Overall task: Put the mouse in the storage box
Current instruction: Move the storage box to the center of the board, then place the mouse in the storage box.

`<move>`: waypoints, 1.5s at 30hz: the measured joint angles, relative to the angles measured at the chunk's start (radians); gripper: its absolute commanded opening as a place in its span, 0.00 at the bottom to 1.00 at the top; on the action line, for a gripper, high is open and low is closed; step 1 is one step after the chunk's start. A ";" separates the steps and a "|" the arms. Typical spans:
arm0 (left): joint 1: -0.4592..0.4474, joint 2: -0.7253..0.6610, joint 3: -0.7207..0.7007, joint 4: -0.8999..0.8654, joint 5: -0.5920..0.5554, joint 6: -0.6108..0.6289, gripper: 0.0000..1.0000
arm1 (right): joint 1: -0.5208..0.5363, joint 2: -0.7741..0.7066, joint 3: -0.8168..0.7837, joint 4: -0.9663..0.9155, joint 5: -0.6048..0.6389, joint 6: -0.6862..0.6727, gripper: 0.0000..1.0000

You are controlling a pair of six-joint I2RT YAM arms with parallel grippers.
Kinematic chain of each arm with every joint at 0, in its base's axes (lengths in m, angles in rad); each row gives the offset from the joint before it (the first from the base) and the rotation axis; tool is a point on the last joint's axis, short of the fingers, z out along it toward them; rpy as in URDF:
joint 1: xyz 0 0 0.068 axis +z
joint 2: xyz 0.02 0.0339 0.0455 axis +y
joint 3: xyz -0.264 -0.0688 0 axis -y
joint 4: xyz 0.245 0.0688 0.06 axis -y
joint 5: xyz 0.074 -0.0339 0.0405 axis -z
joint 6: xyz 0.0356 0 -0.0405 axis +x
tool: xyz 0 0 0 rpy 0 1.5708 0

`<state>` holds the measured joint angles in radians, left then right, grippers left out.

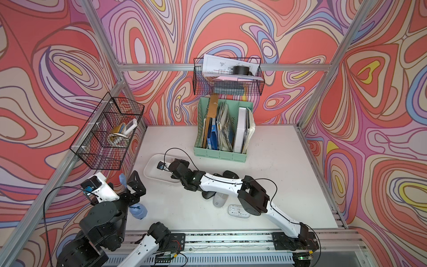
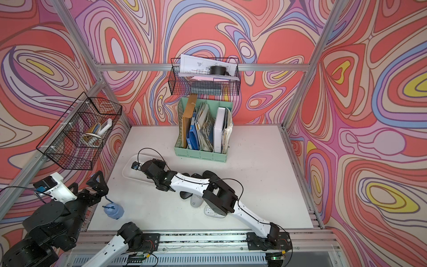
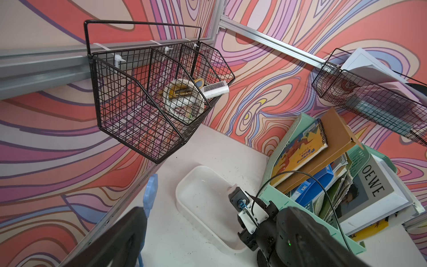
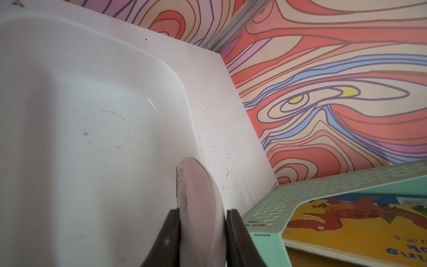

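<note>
The storage box is a shallow white tub on the table's left side, also seen in the left wrist view. My right gripper is shut on a pale pink mouse, held on edge. The mouse hangs over the box's inner wall on the side toward the green organizer. I cannot tell whether it touches the box. My left gripper stands open and empty by the left wall, apart from the box.
Under my right arm lie other mice: black ones and a pale one, plus a white flat device. A blue bottle stands near my left gripper. A mint file organizer and wire baskets stand behind.
</note>
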<state>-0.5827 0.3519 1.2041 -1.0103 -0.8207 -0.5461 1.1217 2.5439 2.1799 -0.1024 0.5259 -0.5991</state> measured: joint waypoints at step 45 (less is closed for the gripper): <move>0.000 0.125 -0.049 -0.009 0.048 -0.026 0.99 | -0.007 -0.395 -0.321 0.000 -0.135 0.261 0.91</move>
<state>-0.5827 0.4767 1.1553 -1.0191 -0.7723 -0.5720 1.1145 2.1487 1.8587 -0.1024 0.3908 -0.3382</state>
